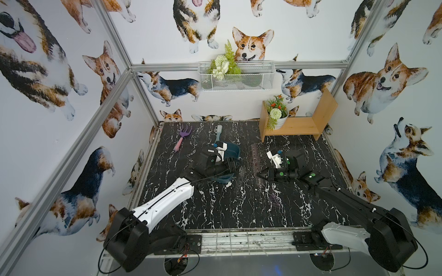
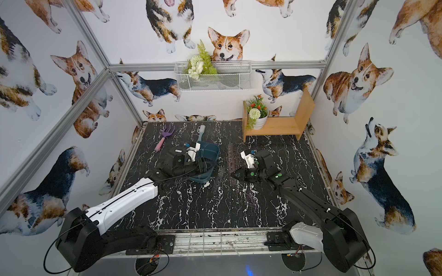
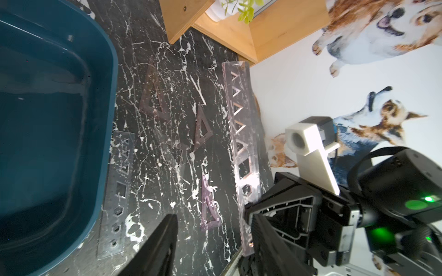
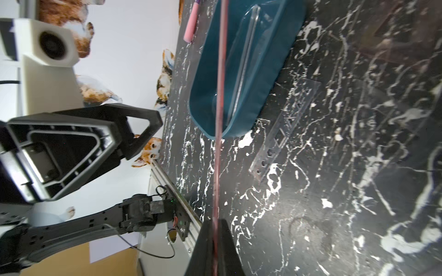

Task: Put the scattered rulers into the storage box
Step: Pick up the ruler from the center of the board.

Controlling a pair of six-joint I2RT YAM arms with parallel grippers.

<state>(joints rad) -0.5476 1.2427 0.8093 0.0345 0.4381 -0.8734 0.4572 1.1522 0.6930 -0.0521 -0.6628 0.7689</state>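
While left fingers [image 3: 155, 243] stand apart, right fingers [image 4: 201, 251] clamp the tinted ruler [image 3: 254, 153] — arm [image 1: 346, 198] outstretched (low).

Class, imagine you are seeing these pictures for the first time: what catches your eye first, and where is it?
Corgi wallpaper covers the walls around the black marble table. Mid-table sits a teal box, and near it the right claw pinches a reddish ruler near one end.
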